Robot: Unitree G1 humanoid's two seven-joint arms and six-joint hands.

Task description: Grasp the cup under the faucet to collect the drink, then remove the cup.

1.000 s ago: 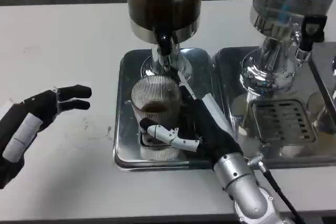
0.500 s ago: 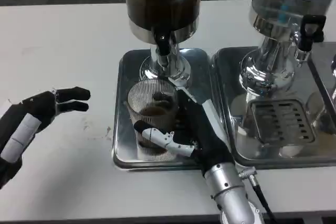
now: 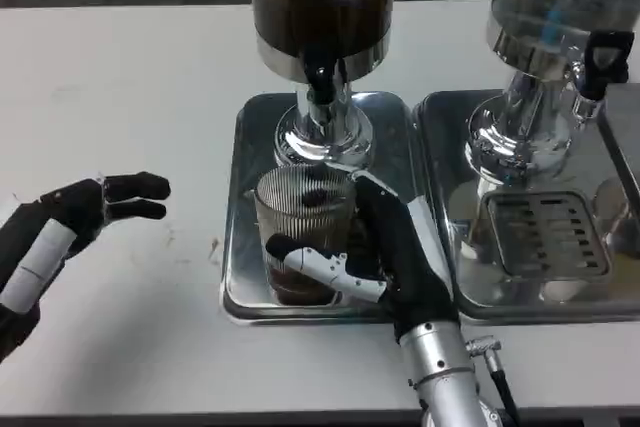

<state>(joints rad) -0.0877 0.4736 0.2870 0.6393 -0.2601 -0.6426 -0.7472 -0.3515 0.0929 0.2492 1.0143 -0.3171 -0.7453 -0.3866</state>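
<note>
A ribbed clear cup (image 3: pixel 303 222) with dark drink in its bottom stands on the left steel tray (image 3: pixel 240 287), toward the tray's front. My right hand (image 3: pixel 385 262) grips it, thumb across its front and fingers along its right side. The black faucet (image 3: pixel 320 80) of the dark drink dispenser (image 3: pixel 320 7) is behind and above the cup, not over it. My left hand (image 3: pixel 60 232) hovers over the table at the left, fingers apart and holding nothing.
A second dispenser (image 3: pixel 555 37) with a clear tank stands at the right on its own tray with a slotted drip grate (image 3: pixel 545 232). Bare white table (image 3: pixel 130 97) lies to the left and along the front edge.
The right hand has drawn the cup toward the tray's front, away from under the faucet. The left hand has barely moved. The camera view has shifted slightly.
</note>
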